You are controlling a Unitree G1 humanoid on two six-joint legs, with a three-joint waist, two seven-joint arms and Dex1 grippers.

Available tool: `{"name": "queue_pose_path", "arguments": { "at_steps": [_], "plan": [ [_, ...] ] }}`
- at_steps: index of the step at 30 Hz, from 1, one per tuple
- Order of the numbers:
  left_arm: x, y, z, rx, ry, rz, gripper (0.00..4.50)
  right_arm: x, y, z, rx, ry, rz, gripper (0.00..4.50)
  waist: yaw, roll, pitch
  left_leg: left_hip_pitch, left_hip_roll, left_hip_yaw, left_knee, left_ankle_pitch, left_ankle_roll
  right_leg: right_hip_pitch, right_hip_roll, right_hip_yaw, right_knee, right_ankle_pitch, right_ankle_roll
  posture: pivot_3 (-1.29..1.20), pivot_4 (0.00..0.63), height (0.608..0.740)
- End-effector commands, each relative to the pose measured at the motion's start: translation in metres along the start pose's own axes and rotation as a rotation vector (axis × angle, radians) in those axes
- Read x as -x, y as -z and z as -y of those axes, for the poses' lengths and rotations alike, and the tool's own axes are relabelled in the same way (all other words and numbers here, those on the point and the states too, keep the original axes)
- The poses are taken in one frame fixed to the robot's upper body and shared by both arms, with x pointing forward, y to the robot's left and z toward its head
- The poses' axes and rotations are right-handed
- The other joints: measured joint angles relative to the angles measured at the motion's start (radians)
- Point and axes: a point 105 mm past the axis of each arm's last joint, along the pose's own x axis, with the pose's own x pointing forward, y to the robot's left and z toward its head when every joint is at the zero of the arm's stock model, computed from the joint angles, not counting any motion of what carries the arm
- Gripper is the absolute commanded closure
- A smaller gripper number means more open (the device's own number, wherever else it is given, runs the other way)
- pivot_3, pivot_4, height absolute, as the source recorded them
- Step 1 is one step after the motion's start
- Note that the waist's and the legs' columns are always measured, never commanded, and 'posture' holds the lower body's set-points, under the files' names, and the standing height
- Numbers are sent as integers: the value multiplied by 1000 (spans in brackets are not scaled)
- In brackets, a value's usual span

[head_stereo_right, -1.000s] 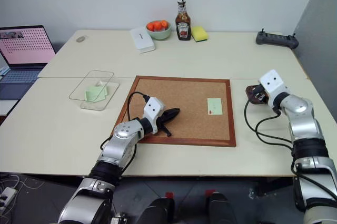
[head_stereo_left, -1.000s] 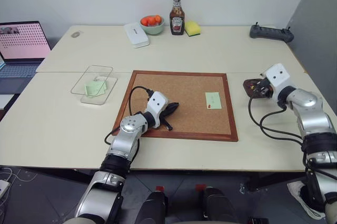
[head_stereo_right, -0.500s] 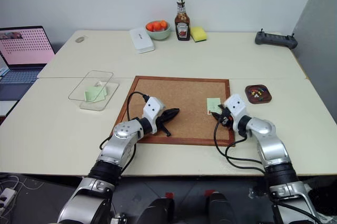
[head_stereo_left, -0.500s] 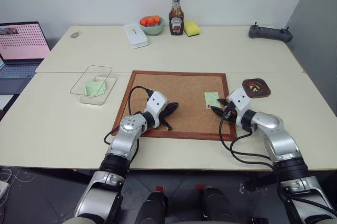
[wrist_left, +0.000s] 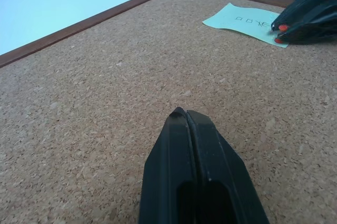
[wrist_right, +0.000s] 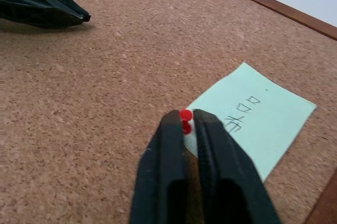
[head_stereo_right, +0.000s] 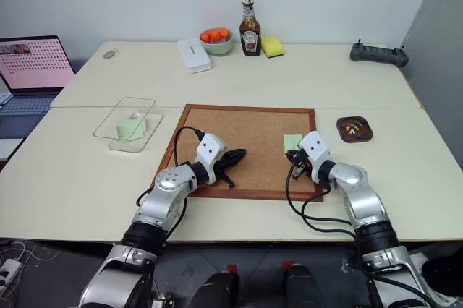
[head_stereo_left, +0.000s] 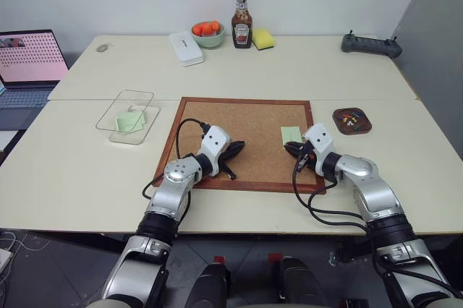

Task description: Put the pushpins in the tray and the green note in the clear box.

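Gripping: right gripper (wrist_right: 185, 121) fingers clamped on red pushpin (wrist_right: 185, 114), at green note (wrist_right: 251, 124) on corkboard (head_stereo_left: 217, 123).
Idle: left gripper (wrist_left: 185, 116) fingers together, mid-corkboard.
Risk: pin slips from narrow pinch; note lifts too, missing tray (head_stereo_left: 352, 121).

Right claw (wrist_right: 186, 118) pinched onto the red pushpin (wrist_right: 185, 121) at the green note (wrist_right: 255, 124) edge, corkboard (wrist_right: 105, 77) beneath, left claw (wrist_right: 39, 8) tip toward ten o'clock
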Motion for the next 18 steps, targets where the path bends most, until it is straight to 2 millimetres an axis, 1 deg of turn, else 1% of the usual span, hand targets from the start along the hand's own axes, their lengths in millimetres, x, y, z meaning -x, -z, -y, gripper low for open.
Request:
{"name": "queue_pose_path", "arguments": {
  "at_steps": [1, 3, 11, 14, 18],
  "plan": [
    [1, 21, 12, 31, 32, -72, 4500, 3, -15, 5, 27, 11, 50, 4459, 0, 0, 0, 0, 0, 0, 0, 0, 0, 0, 0, 0, 0, 0, 0, 0, 150, 740],
    [1, 22, 13, 31, 32, -73, 4500, 4, -20, 4, 31, 5, 72, 4459, 0, 0, 0, 0, 0, 0, 0, 0, 0, 0, 0, 0, 0, 0, 0, 0, 150, 740],
    [3, 22, 13, 30, 36, -77, 4500, 14, -54, 1, 77, -25, 207, 4459, 0, 0, 0, -1, 0, 0, 0, 0, 0, -1, 0, 0, 0, 0, 0, 0, 150, 740],
    [3, 22, 13, 30, 36, -78, 4500, 17, -61, 2, 92, -24, 223, 4459, 0, 0, 0, -1, 0, 0, 0, 0, 0, -1, 0, 0, 0, 0, 0, 0, 150, 740],
    [2, 22, 13, 31, 34, -76, 4500, 19, -65, 3, 107, -26, 229, 4459, 0, 0, 0, -1, 0, 0, 0, 0, 0, 0, 0, -1, 0, 0, 0, 0, 150, 740]
  ]
}}
